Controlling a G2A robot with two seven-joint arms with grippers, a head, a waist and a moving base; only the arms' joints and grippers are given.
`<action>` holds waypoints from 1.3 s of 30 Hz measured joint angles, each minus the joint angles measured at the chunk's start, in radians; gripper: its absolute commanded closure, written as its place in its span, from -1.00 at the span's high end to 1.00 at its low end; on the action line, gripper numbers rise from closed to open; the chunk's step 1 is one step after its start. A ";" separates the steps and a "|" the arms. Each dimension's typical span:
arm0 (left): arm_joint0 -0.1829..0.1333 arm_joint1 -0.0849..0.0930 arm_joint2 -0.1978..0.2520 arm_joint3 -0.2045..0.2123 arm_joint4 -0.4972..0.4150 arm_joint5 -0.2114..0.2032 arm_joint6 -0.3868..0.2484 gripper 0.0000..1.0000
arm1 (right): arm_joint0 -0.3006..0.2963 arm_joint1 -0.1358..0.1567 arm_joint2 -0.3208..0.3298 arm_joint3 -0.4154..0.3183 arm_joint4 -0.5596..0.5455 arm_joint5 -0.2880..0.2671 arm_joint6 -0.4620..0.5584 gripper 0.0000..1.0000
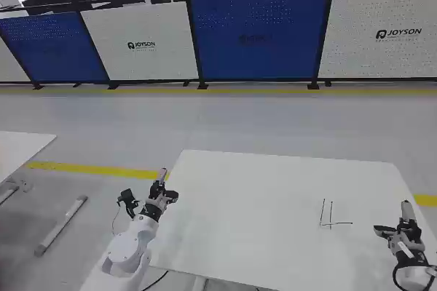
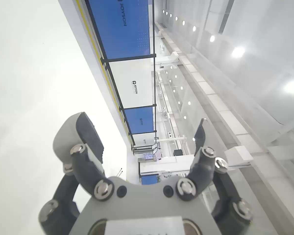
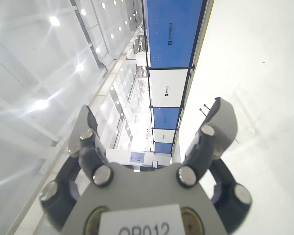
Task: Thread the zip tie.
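1. Flat on the white table (image 1: pixel 262 211), toward its right side: thin black zip ties (image 1: pixel 329 215), seemingly three. Two side by side, pointing away from the robot, with a third lying across their near ends.
2. At the table's left edge, well apart from the zip ties: the left gripper (image 1: pixel 164 188) (image 2: pixel 143 123). Jaws spread wide, nothing between them.
3. At the table's right edge, near the zip ties but not touching them: the right gripper (image 1: pixel 395 220) (image 3: pixel 153 106). Jaws likewise released and empty.
4. From the right wrist, zip ties (image 3: pixel 202 110) lying on the table just past one finger (image 3: pixel 223 116). From the left wrist, far off as small dark strokes (image 2: pixel 120 171).
5. Beyond the table: a yellow line (image 1: pixel 95 169) on the floor, then blue and white panels (image 1: pixel 258 36).
6. Off to the left: a second white table (image 1: pixel 14 149) and a grey tube (image 1: pixel 60 224) lying on the floor.
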 measured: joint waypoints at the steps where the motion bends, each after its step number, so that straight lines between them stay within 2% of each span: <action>1: 0.000 0.000 0.000 0.000 0.000 0.000 0.000 1.00 | 0.000 0.000 0.000 0.000 0.000 0.000 0.000 1.00; 2: 0.000 0.000 0.000 0.000 0.000 0.000 0.000 0.57 | 0.000 0.000 0.000 0.000 0.000 0.000 0.000 1.00; 3: 0.000 0.000 0.000 0.000 0.000 0.000 0.000 1.00 | 0.000 0.000 0.000 0.000 0.000 0.000 0.000 1.00; 8: 0.000 0.000 0.000 0.000 0.000 0.000 0.000 1.00 | 0.004 0.001 0.009 0.001 -0.007 0.004 0.021 1.00; 11: 0.000 0.000 0.000 0.000 0.000 0.000 0.000 1.00 | 0.007 0.010 0.047 0.001 -0.005 0.021 0.143 1.00; 14: 0.000 0.000 0.000 0.000 0.000 0.000 0.000 1.00 | 0.010 0.022 0.115 -0.004 0.007 0.047 0.278 1.00; 18: 0.000 0.000 0.000 0.000 0.000 0.000 0.000 1.00 | 0.021 0.043 0.200 -0.010 0.003 0.101 0.509 1.00; 21: 0.000 0.000 0.000 0.000 0.000 0.000 0.000 1.00 | 0.032 0.050 0.226 0.000 -0.011 0.125 0.619 1.00; 25: 0.000 0.000 0.000 0.000 0.000 0.000 0.000 1.00 | 0.032 0.049 0.223 -0.001 -0.010 0.124 0.589 1.00; 39: 0.000 0.000 0.000 0.000 0.000 0.000 0.000 1.00 | 0.032 0.049 0.223 -0.001 -0.009 0.124 0.589 1.00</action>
